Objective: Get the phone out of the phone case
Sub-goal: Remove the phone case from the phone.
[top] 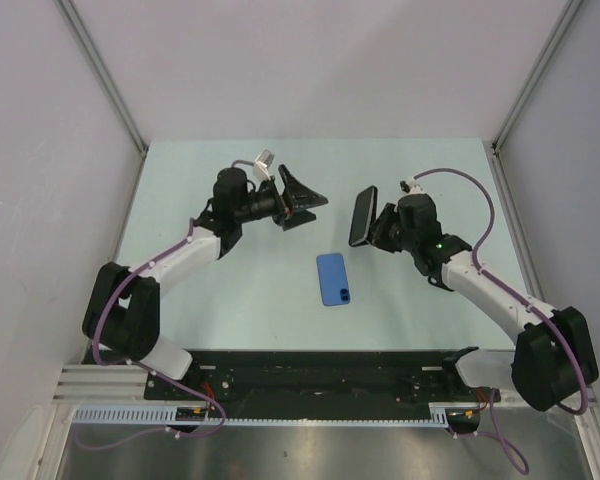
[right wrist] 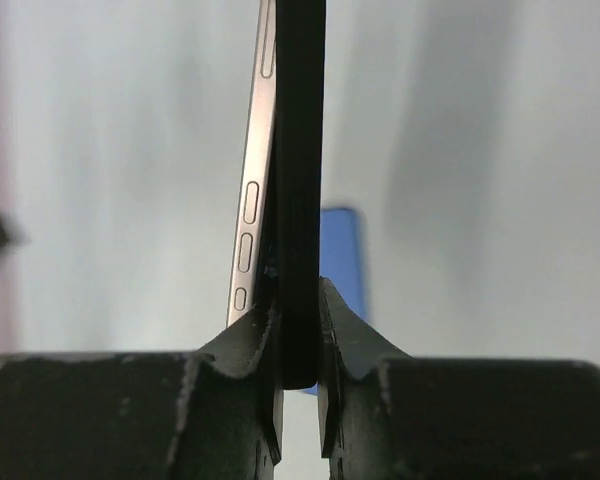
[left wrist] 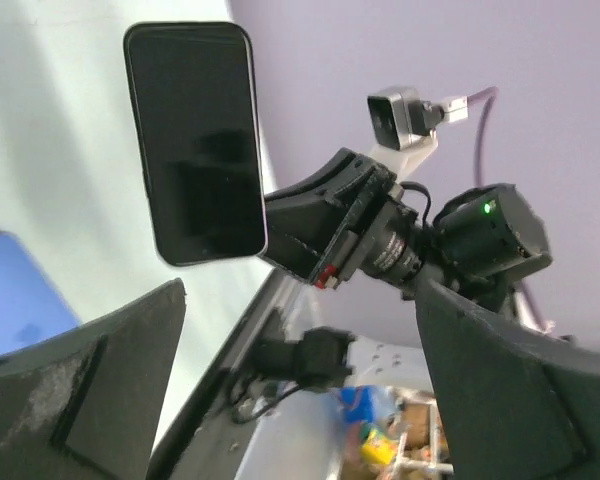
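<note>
My right gripper (top: 380,228) is shut on the black phone case (top: 363,215) and holds it upright above the table. In the right wrist view the gripper (right wrist: 300,330) pinches the case (right wrist: 300,150) edge-on. The phone (right wrist: 250,200) shows as a metallic side edge with buttons, tilted slightly out of the case on the left. In the left wrist view the phone's glossy black screen (left wrist: 195,140) faces my left gripper (left wrist: 300,390). The left gripper (top: 305,200) is open and empty, a short way left of the phone.
A blue-backed phone (top: 333,279) lies flat on the pale green table (top: 230,290) below and between the grippers; it also shows in the left wrist view (left wrist: 20,300). Grey walls enclose the table on three sides.
</note>
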Tool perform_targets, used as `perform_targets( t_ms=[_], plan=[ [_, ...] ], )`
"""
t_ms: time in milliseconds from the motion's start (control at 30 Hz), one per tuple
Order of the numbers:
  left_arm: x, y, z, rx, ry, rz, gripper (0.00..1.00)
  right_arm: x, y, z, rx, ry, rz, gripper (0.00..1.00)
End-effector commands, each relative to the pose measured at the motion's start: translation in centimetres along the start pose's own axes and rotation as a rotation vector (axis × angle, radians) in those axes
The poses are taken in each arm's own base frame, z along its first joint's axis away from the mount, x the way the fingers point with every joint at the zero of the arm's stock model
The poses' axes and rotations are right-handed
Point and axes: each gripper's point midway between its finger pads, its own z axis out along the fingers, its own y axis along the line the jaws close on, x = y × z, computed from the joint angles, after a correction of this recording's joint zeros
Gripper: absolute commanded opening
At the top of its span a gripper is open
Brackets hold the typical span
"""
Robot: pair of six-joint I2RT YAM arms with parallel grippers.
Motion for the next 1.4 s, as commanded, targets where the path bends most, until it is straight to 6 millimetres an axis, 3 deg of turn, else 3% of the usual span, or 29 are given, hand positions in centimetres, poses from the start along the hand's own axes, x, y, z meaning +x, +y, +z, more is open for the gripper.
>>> perform_targets(
  t_ms=[0, 133, 233, 367, 767, 1300, 1367],
  plan=[
    [0.2, 3.7, 0.5, -0.219, 0.038, 0.106, 1.0, 0.2, -6.6, 0.3, 0.346, -0.006, -0.193, 0.0],
    [1.4, 5.3, 2.4, -0.267, 0.089, 0.123, 1.0, 1.8, -8.2, 0.8, 0.43, 0.06, -0.262, 0.0],
    [3.3, 7.5, 3.9, -0.338, 0.17, 0.106, 0.99, 3.1, -8.7, 1.6, 0.417, 0.137, -0.283, 0.0],
    [4.4, 9.0, 4.6, -0.357, 0.209, 0.073, 0.98, 4.0, -9.3, 2.1, 0.432, 0.198, -0.299, 0.0],
    [4.9, 10.1, 4.5, -0.373, 0.23, 0.068, 0.97, 5.1, -11.1, 5.1, 0.459, 0.233, -0.287, 0.15],
    [5.6, 11.8, 6.2, -0.357, 0.287, 0.069, 0.95, 10.1, -14.4, 9.8, 0.449, 0.359, -0.274, 0.13],
    [5.7, 11.9, 6.3, -0.355, 0.291, 0.068, 0.95, 11.2, -15.2, 10.0, 0.461, 0.396, -0.273, 0.08]
  ],
)
